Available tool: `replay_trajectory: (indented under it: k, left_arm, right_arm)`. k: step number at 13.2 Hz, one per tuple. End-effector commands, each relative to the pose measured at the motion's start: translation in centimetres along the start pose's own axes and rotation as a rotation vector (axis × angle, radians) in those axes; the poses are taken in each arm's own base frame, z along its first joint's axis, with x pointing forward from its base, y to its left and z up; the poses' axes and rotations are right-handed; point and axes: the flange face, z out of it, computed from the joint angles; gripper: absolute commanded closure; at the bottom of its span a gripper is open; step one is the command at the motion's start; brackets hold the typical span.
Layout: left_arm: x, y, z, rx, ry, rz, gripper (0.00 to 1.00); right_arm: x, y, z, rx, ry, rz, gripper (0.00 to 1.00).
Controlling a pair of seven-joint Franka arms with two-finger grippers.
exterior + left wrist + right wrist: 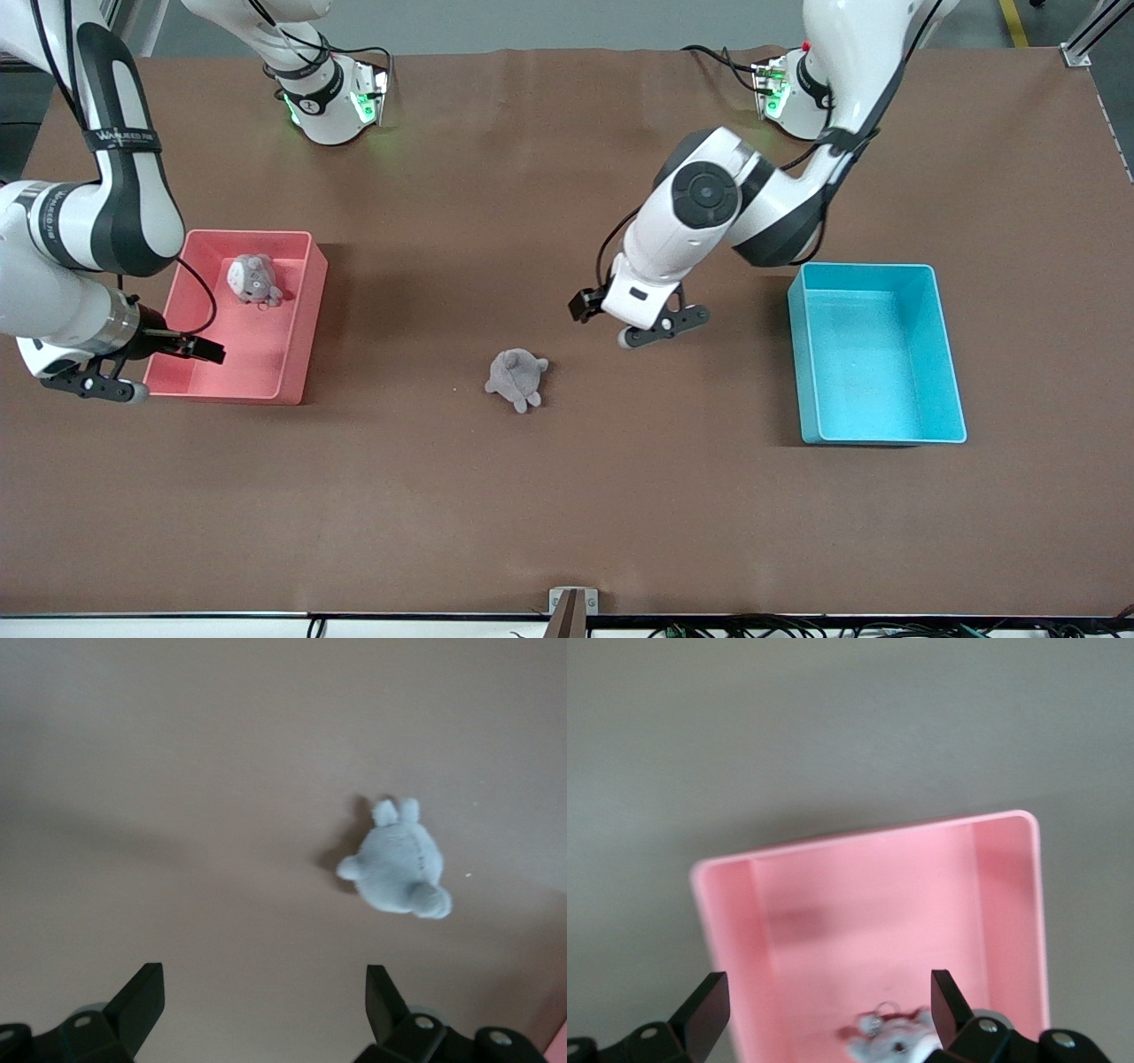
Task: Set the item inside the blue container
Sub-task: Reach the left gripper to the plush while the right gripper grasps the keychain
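On the brown table (pixel 567 514), seen from the front, a grey plush (pixel 516 377) lies alone about midway between the pink bin (pixel 301 332) and the blue container (pixel 873 354), which looks empty. The left gripper (pixel 663 326) hangs over bare table between the plush and the container, close to the plush. To do this reach well, I judge it should shift over the plush's round body, come straight down with one finger on each side, and close on the body, not on an ear or a foot. The right gripper (pixel 93 383) is moving over the pink bin's corner nearest the camera; a second plush (pixel 253 280) lies inside that bin.

From the left wrist, the fingers (pixel 137 1001) stand wide apart with nothing between them; the plush (pixel 397 864) lies on the table ahead of them, untouched, apparently belly down, though it is a little soft here.

From the right wrist, the fingers (pixel 700 1010) are equally spread and hold nothing; below is the pink bin (pixel 726 930) with the second plush (pixel 895 1041) partly showing.
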Motion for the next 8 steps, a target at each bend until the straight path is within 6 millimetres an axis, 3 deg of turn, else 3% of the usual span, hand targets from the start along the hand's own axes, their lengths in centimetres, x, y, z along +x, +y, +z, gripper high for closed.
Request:
replay_trajectory:
  k: [1, 4, 8]
  left_arm:
    - [-0.2, 2.5, 2.9, -0.085, 0.037, -0.042, 0.00]
    - [-0.9, 4.1, 6.2, -0.158, 0.061, -0.072, 0.00]
    - [0.3, 5.0, 10.2, -0.288, 0.064, -0.233, 0.00]
  right_arm:
    - [-5.5, 3.4, 4.2, 0.017, 0.011, -0.036, 0.00]
    - [-9.5, 4.4, 9.6, 0.019, -0.001, -0.017, 0.00]
    - [-12.8, 5.4, 13.0, 0.031, -0.085, 0.017, 0.00]
